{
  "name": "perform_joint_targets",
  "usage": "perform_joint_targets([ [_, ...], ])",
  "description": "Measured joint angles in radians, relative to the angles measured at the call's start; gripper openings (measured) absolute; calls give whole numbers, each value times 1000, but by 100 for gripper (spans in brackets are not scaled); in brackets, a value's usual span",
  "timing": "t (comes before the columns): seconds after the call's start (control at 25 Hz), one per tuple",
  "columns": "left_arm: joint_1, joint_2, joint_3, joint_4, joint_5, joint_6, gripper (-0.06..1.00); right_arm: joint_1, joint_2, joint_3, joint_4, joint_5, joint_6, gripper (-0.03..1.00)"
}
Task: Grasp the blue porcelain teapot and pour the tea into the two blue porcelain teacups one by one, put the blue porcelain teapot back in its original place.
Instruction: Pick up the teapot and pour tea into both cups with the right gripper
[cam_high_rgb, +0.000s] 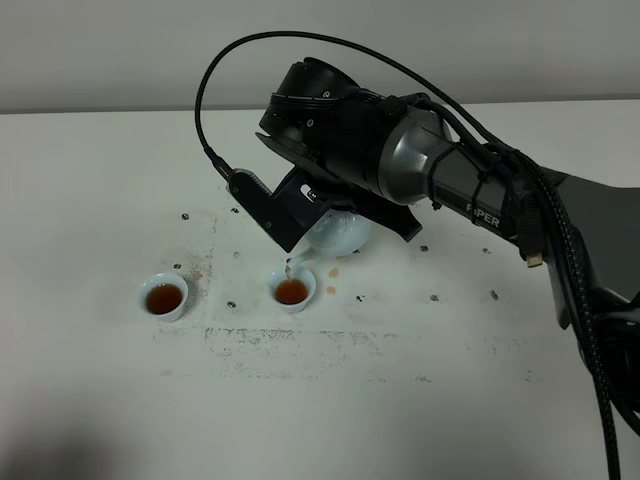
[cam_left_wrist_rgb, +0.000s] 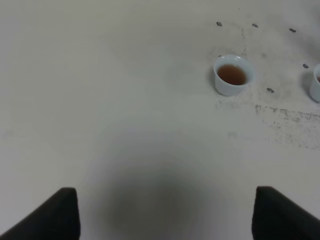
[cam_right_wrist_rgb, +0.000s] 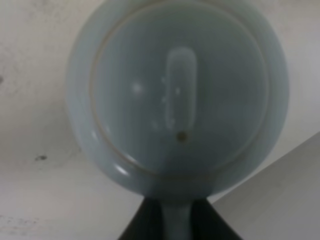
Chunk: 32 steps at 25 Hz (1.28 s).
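Second pour in hand. Right pincer (cam_right_wrist_rgb: 176, 226) clenched on teapot (cam_high_rgb: 340, 236) handle. Pot tilted above desk (cam_high_rgb: 450, 400), spout over right cup (cam_high_rgb: 291, 290), tea dripping in. Left cup (cam_high_rgb: 163, 297) holds tea. Left pincer (cam_left_wrist_rgb: 170, 212) released, idle. Next, likely: level pot, set it back.

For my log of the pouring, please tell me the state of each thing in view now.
blue porcelain teapot: lifted, tilted, pouring tea from its spout.
teacup under the spout: upright, receiving tea.
other teacup: upright, holds tea.
right gripper: shut on the teapot handle.
left gripper: open, empty.
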<state>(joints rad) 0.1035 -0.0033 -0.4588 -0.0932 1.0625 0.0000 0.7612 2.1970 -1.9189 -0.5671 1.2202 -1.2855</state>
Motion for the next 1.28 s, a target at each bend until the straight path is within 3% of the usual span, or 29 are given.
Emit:
perform_joint_targets([
  [1.28,0,0,0,0,0,0,67,0,0,0,-18,0,-3,4],
])
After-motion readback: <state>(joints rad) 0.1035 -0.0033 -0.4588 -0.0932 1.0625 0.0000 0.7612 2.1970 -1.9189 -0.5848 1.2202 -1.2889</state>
